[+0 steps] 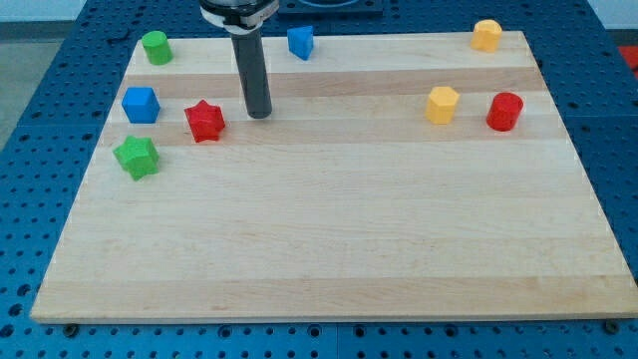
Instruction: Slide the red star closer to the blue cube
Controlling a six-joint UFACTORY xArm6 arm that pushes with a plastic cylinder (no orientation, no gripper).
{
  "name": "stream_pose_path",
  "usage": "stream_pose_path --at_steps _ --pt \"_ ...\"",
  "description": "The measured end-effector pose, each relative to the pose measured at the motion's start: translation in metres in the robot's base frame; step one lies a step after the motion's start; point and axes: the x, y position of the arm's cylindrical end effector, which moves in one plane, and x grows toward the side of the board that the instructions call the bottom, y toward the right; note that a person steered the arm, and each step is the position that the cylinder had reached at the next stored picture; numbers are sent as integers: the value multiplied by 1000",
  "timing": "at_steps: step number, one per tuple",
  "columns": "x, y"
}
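Note:
The red star (204,121) lies on the wooden board (329,239) at the view's left. The blue cube (141,104) sits a short way to the star's left and slightly higher up, with a gap between them. My tip (259,114) rests on the board just to the right of the red star, apart from it by a small gap. The dark rod rises from the tip toward the view's top.
A green star (136,157) lies below the blue cube. A green cylinder (155,47) is at the top left. A blue wedge-like block (300,42) is at the top middle. A yellow block (442,104), a red cylinder (504,112) and another yellow block (486,35) are at the right.

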Motion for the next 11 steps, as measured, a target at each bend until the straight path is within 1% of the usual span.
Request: stream_pose_path --at_steps 2,3,4,5,6,7,10,11 --pt "12 -60" --pt "12 -71" --pt "12 -57" --pt "12 -10" --pt "19 -2" --pt "39 -19" --pt "44 -108" --pt "44 -114"
